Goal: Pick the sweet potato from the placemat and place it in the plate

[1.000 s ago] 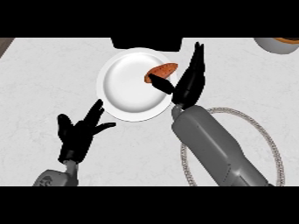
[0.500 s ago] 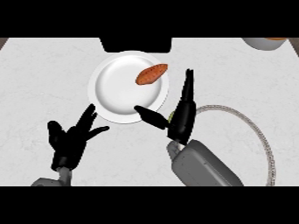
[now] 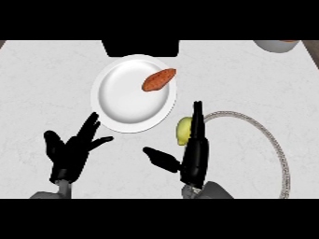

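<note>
The orange-brown sweet potato [image 3: 159,79] is shown lying in the round white plate [image 3: 121,107], near its upper right rim, on the pale marbled bench [image 3: 259,84]. The right hand [image 3: 194,158] is held empty below the plate, fingers straight and thumb spread, at the left edge of the grey-rimmed round placemat [image 3: 280,154]. The left hand [image 3: 69,154] is seen at lower left, fingers splayed wide.

Counter [image 3: 45,74]: white, faint grey marbling.
Plate [image 3: 124,102]: plain white.
Sweet potato [image 3: 159,80], 1 o'clock on plate: orange-brown.
Placemat [image 3: 276,144]: grey speckled rim.
Left hand [image 3: 69,151], right hand [image 3: 193,156]: black.
Rounded item [image 3: 183,129], 5 o'clock off plate: yellow-green.
</note>
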`<action>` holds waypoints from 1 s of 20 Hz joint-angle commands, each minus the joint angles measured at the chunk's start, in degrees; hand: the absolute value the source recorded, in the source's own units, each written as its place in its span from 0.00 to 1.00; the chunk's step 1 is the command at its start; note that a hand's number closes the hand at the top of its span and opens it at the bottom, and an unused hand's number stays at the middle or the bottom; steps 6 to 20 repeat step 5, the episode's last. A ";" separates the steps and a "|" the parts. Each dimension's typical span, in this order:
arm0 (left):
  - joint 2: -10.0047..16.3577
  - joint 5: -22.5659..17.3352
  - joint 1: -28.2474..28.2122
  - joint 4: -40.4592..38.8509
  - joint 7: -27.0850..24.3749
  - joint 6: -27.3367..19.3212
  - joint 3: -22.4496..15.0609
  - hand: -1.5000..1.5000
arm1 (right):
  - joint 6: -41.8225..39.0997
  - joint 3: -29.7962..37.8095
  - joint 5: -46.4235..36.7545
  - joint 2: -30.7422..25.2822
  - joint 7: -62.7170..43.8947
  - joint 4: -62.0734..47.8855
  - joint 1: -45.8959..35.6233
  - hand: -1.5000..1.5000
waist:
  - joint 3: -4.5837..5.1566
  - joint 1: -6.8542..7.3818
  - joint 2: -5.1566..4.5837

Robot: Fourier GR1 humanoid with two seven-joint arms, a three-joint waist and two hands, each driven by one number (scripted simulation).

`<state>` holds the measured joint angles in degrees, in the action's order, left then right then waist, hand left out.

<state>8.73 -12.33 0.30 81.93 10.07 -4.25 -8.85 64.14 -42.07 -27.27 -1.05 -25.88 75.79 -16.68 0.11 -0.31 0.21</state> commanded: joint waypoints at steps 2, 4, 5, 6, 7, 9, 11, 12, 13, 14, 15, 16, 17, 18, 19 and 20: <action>0.28 2.68 -2.65 -0.80 -0.69 -1.28 0.33 0.50 | 3.13 -4.73 -3.29 1.01 -2.46 -1.20 3.72 0.00 | -0.11 0.54 -0.17; 0.35 2.90 -1.64 1.12 2.53 -1.97 0.35 0.50 | 0.09 -4.60 -11.32 1.02 -10.34 3.94 4.90 0.00 | -0.08 0.28 -0.06; -1.78 4.64 -0.54 -0.78 2.04 -3.62 -0.80 0.50 | -3.07 -1.74 -9.87 1.02 -6.56 4.67 6.80 0.00 | -0.10 0.19 -0.13; -1.78 4.64 -0.54 -0.78 2.04 -3.62 -0.80 0.50 | -3.07 -1.74 -9.87 1.02 -6.56 4.67 6.80 0.00 | -0.10 0.19 -0.13; -1.78 4.64 -0.54 -0.78 2.04 -3.62 -0.80 0.50 | -3.07 -1.74 -9.87 1.02 -6.56 4.67 6.80 0.00 | -0.10 0.19 -0.13; -1.78 4.64 -0.54 -0.78 2.04 -3.62 -0.80 0.50 | -3.07 -1.74 -9.87 1.02 -6.56 4.67 6.80 0.00 | -0.10 0.19 -0.13; -1.78 4.64 -0.54 -0.78 2.04 -3.62 -0.80 0.50 | -3.07 -1.74 -9.87 1.02 -6.56 4.67 6.80 0.00 | -0.10 0.19 -0.13; -1.78 4.64 -0.54 -0.78 2.04 -3.62 -0.80 0.50 | -3.07 -1.74 -9.87 1.02 -6.56 4.67 6.80 0.00 | -0.10 0.19 -0.13; -1.78 4.64 -0.54 -0.78 2.04 -3.62 -0.80 0.50 | -3.07 -1.74 -9.87 1.02 -6.56 4.67 6.80 0.00 | -0.10 0.19 -0.13; -1.78 4.64 -0.54 -0.78 2.04 -3.62 -0.80 0.50 | -3.07 -1.74 -9.87 1.02 -6.56 4.67 6.80 0.00 | -0.10 0.19 -0.13; -1.78 4.64 -0.54 -0.78 2.04 -3.62 -0.80 0.50 | -3.07 -1.74 -9.87 1.02 -6.56 4.67 6.80 0.00 | -0.10 0.19 -0.13; -1.78 4.64 -0.54 -0.78 2.04 -3.62 -0.80 0.50 | -3.07 -1.74 -9.87 1.02 -6.56 4.67 6.80 0.00 | -0.10 0.19 -0.13; -1.78 4.64 -0.54 -0.78 2.04 -3.62 -0.80 0.50 | -3.07 -1.74 -9.87 1.02 -6.56 4.67 6.80 0.00 | -0.10 0.19 -0.13; -1.78 4.64 -0.54 -0.78 2.04 -3.62 -0.80 0.50 | -3.07 -1.74 -9.87 1.02 -6.56 4.67 6.80 0.00 | -0.10 0.19 -0.13; -1.78 4.64 -0.54 -0.78 2.04 -3.62 -0.80 0.50 | -3.07 -1.74 -9.87 1.02 -6.56 4.67 6.80 0.00 | -0.10 0.19 -0.13; -1.78 4.64 -0.54 -0.78 2.04 -3.62 -0.80 0.50 | -3.07 -1.74 -9.87 1.02 -6.56 4.67 6.80 0.00 | -0.10 0.19 -0.13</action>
